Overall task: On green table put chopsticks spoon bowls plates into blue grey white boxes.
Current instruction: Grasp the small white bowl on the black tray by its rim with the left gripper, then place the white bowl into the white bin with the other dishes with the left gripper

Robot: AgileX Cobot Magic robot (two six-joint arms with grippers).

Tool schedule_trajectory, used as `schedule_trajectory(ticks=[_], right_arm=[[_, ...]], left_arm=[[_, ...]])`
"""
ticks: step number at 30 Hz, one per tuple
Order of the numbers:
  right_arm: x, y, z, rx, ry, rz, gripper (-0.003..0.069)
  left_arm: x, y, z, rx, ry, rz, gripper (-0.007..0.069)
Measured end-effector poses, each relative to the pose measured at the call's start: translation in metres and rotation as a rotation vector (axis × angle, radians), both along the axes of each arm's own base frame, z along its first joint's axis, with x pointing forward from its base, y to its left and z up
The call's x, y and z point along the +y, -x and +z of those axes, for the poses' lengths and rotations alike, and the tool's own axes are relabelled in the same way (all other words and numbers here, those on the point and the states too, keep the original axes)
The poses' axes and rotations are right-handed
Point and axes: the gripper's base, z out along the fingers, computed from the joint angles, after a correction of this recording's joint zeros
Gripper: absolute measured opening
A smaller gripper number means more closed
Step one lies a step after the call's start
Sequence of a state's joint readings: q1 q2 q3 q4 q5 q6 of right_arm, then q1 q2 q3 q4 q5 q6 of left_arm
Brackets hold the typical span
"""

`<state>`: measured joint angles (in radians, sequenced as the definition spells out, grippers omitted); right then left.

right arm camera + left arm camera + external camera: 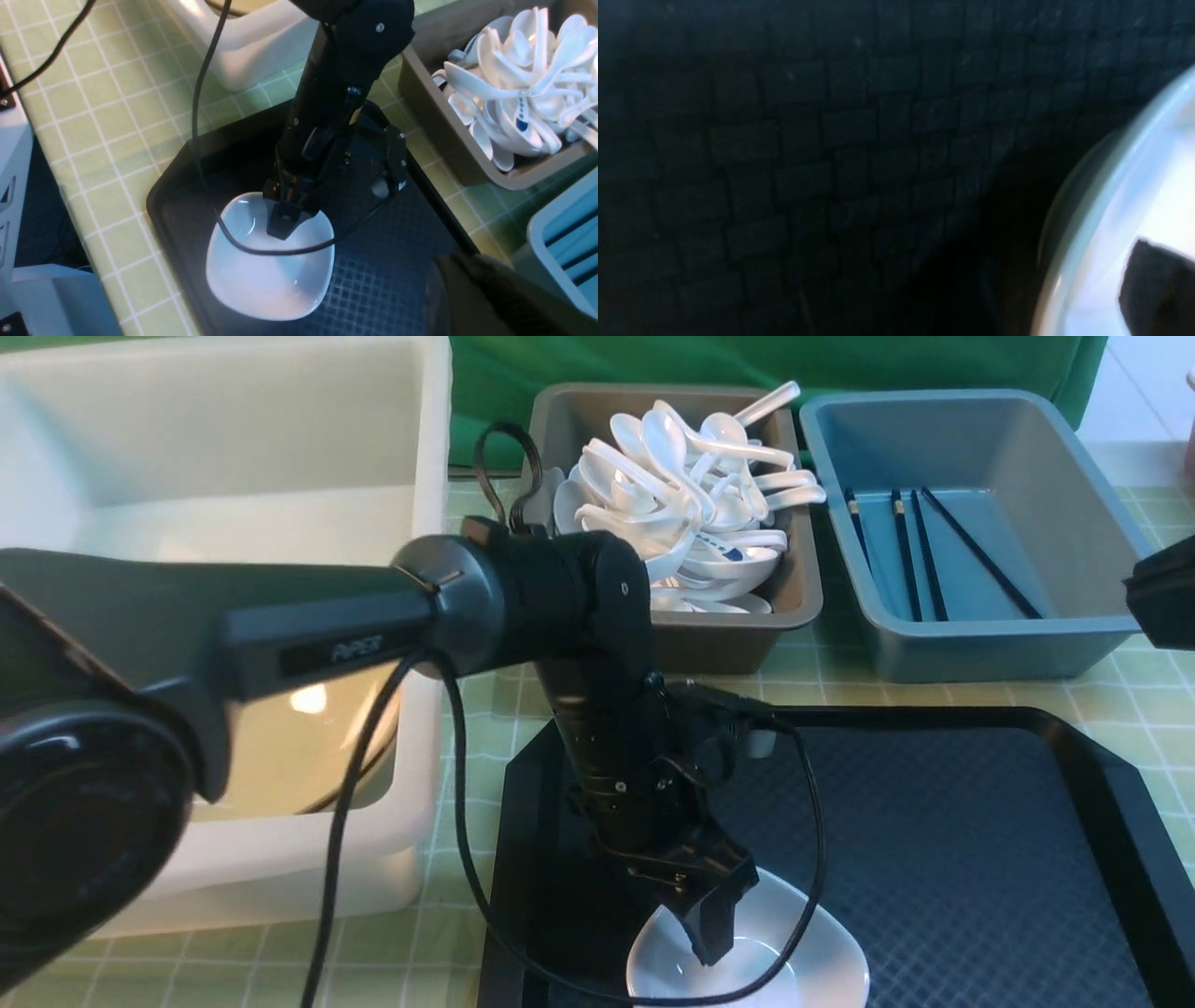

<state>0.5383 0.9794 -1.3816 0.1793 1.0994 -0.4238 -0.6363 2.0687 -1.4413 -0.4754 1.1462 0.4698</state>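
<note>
Front view shows left hand [697,926] dipping inside white bowl [826,963] on black tray [980,859].

Black tray [980,859]: right half lay bare, open to approach. Bowl [826,966] at its near-left: overhung by left arm [597,616] and looped cable [817,840].

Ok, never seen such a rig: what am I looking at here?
A two-armed robot. The wide picture looks forward from between the arms; the other two come from cameras on each wrist. On a green table stand a white box, a grey box heaped with spoons and a blue box with chopsticks. On the black tray sits a white bowl. The left gripper reaches into it, one finger inside the rim; whether it grips is unclear. The right gripper is shut, off to the side.
</note>
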Motion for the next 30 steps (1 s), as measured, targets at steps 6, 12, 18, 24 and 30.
schedule_trajectory(ticks=[6,12,18,24,30], right_arm=[[0.000,0.000,0.000,0.003,0.002,-0.001,0.0047],[-0.001,0.001,-0.001,0.016,0.010,0.001,0.0048],[-0.001,0.002,-0.003,0.030,0.023,0.007,0.0048],[0.005,-0.006,-0.002,0.009,-0.013,0.008,0.0048],[0.016,-0.020,-0.003,-0.005,-0.058,0.018,0.0048]], left_arm=[[0.000,-0.001,-0.005,0.023,0.002,0.012,0.0066],[0.018,-0.012,0.010,0.079,0.066,0.108,0.0014],[0.067,-0.027,0.093,-0.079,0.238,0.262,0.0015],[0.165,-0.007,0.195,-0.356,0.276,0.535,0.0015],[0.258,0.058,0.246,-0.577,0.177,0.899,0.0015]])
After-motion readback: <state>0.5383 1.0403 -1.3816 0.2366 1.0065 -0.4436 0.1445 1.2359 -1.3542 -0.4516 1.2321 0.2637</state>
